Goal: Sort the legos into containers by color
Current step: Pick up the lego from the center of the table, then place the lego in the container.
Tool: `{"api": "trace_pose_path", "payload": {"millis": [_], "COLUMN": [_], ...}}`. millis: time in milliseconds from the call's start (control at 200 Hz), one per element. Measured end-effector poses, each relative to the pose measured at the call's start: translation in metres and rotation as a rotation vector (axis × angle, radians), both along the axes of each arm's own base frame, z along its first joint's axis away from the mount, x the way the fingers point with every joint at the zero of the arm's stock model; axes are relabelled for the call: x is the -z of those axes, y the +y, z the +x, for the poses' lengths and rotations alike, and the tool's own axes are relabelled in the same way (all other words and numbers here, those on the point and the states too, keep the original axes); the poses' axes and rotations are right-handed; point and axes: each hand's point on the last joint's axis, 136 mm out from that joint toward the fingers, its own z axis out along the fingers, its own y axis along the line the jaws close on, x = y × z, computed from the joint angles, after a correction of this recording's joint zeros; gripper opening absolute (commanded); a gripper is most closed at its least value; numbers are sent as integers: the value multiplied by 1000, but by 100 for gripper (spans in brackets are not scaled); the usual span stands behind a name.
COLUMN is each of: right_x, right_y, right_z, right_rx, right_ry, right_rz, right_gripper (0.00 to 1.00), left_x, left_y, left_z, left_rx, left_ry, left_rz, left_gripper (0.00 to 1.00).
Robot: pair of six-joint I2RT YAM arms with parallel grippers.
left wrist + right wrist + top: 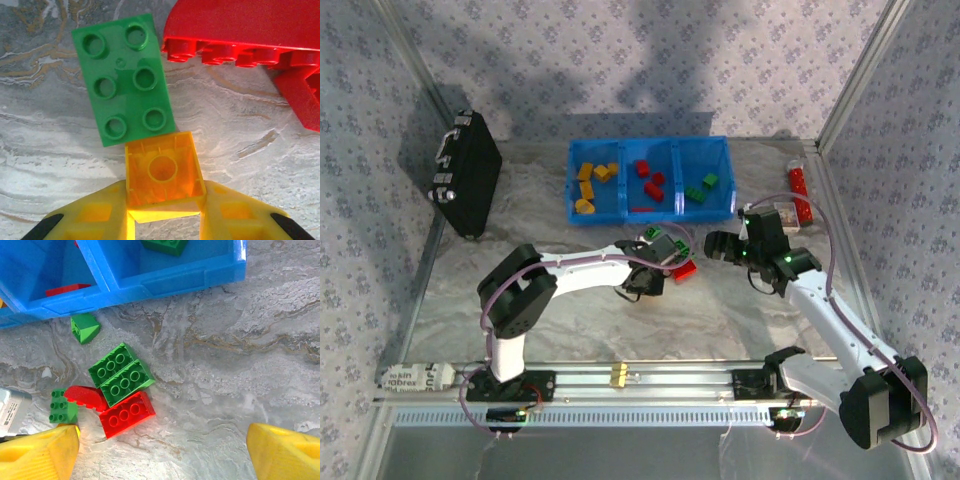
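An orange brick [162, 172], touching a green brick [125, 80] on the table before the blue tray's [605, 217] front wall, is clamped in the left gripper [164, 202]; the right gripper [160, 455] is held wide. Next, seemingly: a clean lift, then a carry to the yellow-stocked left-end compartment [605, 195].

tray [610, 217]: far centre of desk [570, 320], bricks [648, 168] in every compartment
case [470, 175]: far left
tube [800, 190]: right of tray
loose bricks [121, 374]: just near of tray
held brick [162, 172]: in left hand [165, 192], touching flat brick [122, 80]
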Motion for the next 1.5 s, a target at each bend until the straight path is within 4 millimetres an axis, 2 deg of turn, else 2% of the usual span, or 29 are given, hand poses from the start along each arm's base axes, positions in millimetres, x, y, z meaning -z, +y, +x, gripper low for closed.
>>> {"api": "trace_pose_path", "payload": {"millis": [90, 190, 350, 545, 610, 715, 750, 790, 805, 900, 989, 1124, 1344, 1499], "right_x": [1, 3, 2, 1, 1, 2, 2, 2, 2, 0, -5, -6, 16, 39], "right_y": [0, -1, -1, 0, 1, 3, 3, 4, 4, 6, 6, 5, 9, 16], "right_z": [0, -2, -3, -4, -5, -6, -6, -7, -7, -11, -14, -16, -20, -21], "right_rx": [0, 0, 0, -4, -6, -8, -8, -8, -10, -16, -21, -20, -37, -71], "right_ry": [1, 3, -1, -2, 2, 9, 9, 10, 10, 10, -3, -14, 51, 124], "right_rz": [0, -1, 1, 11, 16, 27, 28, 30, 30, 32, 36, 39, 13, -30], "right_gripper": [89, 89, 89, 89, 89, 89, 89, 89, 89, 89, 89, 89, 92, 94], "left_x": [-5, -20, -62, -119, -137, -162, -169, -174, -174, -171, -162, -150, -151, -136], "left_y": [3, 7, 20, 80, 100, 119, 122, 124, 125, 125, 121, 119, 133, 133], "left_z": [0, 2, 17, 70, 95, 139, 157, 174, 181, 205, 197, 159, 104, 70], "left_rx": [4, 4, -13, -127, -167, -203, -209, -209, -203, -185, -154, -115, -114, -101], "left_ry": [-5, -27, -93, -203, -238, -285, -300, -310, -314, -320, -317, -294, -328, -306], "left_rz": [3, -4, -64, -110, -116, -128, -133, -140, -136, -136, -139, -156, -201, -218], "left_gripper": [27, 27, 27, 27, 28, 28, 38, 62, 67, 78, 79, 79, 79, 78]}}
